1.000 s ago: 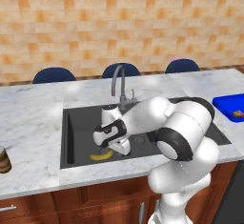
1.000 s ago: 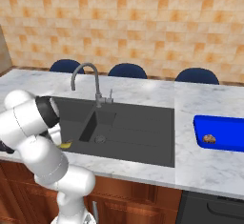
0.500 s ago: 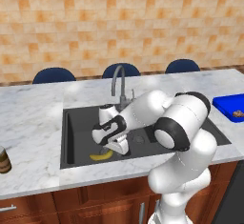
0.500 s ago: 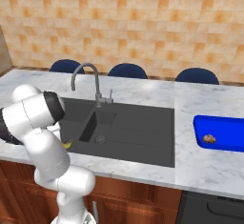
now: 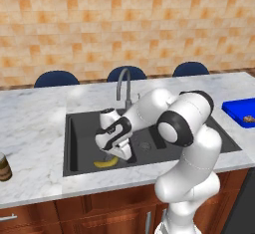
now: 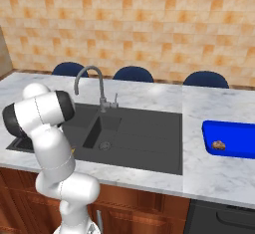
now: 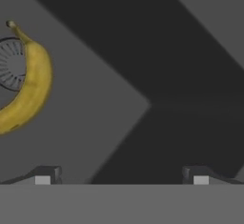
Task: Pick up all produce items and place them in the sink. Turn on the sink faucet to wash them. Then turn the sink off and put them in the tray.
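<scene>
Marble table, sink [image 5: 79, 143] | banana [image 7: 31, 82] on basin floor | claw [image 7: 121, 175] apart, empty | centre over banana before closing

The banana [image 7: 29, 82] lies on the sink [image 7: 157, 51] floor, curving partly over the round drain [image 7: 10, 65]. The gripper [image 7: 121, 178] has its jaws wide apart, off to the banana's side, empty.
</scene>
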{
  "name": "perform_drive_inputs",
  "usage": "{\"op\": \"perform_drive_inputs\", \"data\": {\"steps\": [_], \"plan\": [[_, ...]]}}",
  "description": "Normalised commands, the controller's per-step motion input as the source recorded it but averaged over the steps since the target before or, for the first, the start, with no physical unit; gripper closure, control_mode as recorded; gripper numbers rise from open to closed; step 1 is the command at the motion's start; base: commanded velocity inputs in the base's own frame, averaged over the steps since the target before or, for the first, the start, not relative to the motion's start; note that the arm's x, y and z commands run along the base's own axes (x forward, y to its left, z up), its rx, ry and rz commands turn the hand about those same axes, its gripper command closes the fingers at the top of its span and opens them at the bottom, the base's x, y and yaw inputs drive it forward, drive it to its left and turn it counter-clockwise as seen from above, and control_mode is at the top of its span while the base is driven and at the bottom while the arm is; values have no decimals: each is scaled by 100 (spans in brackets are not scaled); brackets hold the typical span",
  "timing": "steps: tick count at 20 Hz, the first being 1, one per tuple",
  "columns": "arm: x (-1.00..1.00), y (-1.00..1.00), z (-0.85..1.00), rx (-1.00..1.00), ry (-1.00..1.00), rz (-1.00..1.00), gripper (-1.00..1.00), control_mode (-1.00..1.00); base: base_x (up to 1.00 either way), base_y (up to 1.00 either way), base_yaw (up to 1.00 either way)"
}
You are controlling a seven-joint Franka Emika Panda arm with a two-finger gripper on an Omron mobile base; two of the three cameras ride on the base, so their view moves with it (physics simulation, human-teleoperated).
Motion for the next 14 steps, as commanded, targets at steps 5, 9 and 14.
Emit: {"op": "perform_drive_inputs", "data": {"steps": [5, 9, 14], "plan": [[0, -6, -26, 3, -13, 0, -100, -100, 0, 0, 0], [0, -10, -30, 4, -11, 0, -100, -100, 0, 0, 0], [4, -13, -30, 6, -5, 0, -100, -100, 0, 0, 0]]}}
